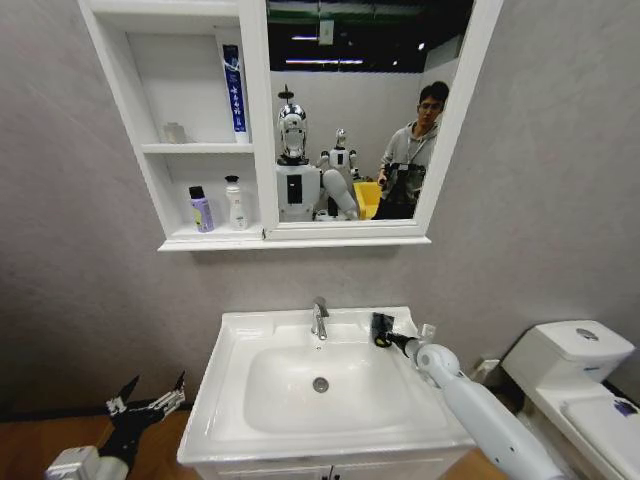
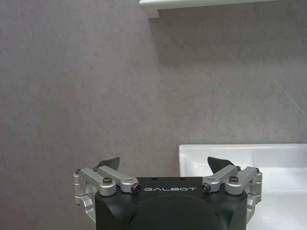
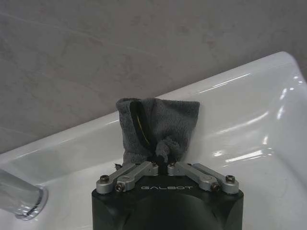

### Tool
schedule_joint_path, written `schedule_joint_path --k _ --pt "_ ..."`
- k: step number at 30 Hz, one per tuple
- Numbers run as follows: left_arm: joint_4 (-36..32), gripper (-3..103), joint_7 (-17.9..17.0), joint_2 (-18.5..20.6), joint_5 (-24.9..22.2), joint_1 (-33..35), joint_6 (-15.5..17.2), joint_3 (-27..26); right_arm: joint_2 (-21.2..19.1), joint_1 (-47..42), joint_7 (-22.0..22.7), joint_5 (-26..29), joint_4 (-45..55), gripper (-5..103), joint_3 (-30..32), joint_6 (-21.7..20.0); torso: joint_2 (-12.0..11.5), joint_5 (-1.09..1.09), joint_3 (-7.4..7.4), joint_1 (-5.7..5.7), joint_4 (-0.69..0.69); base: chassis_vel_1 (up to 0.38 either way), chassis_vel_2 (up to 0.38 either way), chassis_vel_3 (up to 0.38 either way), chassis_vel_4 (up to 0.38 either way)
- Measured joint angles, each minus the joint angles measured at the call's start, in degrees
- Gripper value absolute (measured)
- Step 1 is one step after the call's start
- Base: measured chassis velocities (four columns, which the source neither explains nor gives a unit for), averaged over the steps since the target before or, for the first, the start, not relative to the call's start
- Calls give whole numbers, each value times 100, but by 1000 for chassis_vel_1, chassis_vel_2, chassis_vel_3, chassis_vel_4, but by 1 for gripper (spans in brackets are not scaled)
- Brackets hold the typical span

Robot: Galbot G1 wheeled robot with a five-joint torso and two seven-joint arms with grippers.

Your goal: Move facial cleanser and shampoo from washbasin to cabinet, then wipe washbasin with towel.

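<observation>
- Grey textured wall behind everything; white washbasin [image 1: 232, 400] below, white cabinet [image 1: 120, 95] with mirror above it.
- Right tool [image 3: 162, 165]: fingers pressed together, pinching the lower edge of the towel [image 3: 160, 127]. In the head view the right tool [image 1: 383, 333] sits on the back rim of the washbasin, at about 3 o'clock from the tap [image 1: 319, 320].
- Towel: dark grey plush cloth with a thin yellow-green strip, bunched and standing up against the wall side of the rim. Judged soft, light and floppy; it should crumple and drape rather than hold a shape. No risk of breakage.
- Grip judgement: the pinch takes a small gathered fold only, so most of the cloth hangs free. A bite deeper into the bundle would likely spread better under pressure; an edge hold may let it trail or slip when dragged on glossy ceramic.
- Washbasin surface looks glazed and slick, so the cloth should slide easily; bowl and drain [image 1: 320, 384] lie at about 8 o'clock from the right tool.
- Left tool [image 2: 164, 165]: fingers spread wide, holding nothing, parked low beside the washbasin's left edge, at about 9 o'clock from the bowl.
- Cabinet's lower cubby holds a purple bottle [image 1: 201, 210] and a white bottle [image 1: 236, 204], side by side; a blue-and-white tube [image 1: 233, 90] stands in the cubby above. Rim shows no bottles, so the moving part looks done and wiping remains.
</observation>
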Motion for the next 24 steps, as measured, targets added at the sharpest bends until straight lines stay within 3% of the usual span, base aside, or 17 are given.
schedule_joint_path --k 9,15,24 --pt "0 100 0 0 0 0 0 0 94 -346 41 -218 513 3 24 23 0 1 0 0 1 0 0 0 0" --pt "0 100 0 0 0 0 0 0 -317 -1202 34 -599 1388 3 879 72 0 -1 -1 0 -2 0 0 0 0" --pt "0 100 0 0 0 0 0 0 -575 -1620 -204 -573 1478 3 1185 -92 1 1 -1 -1 0 0 0 0 0"
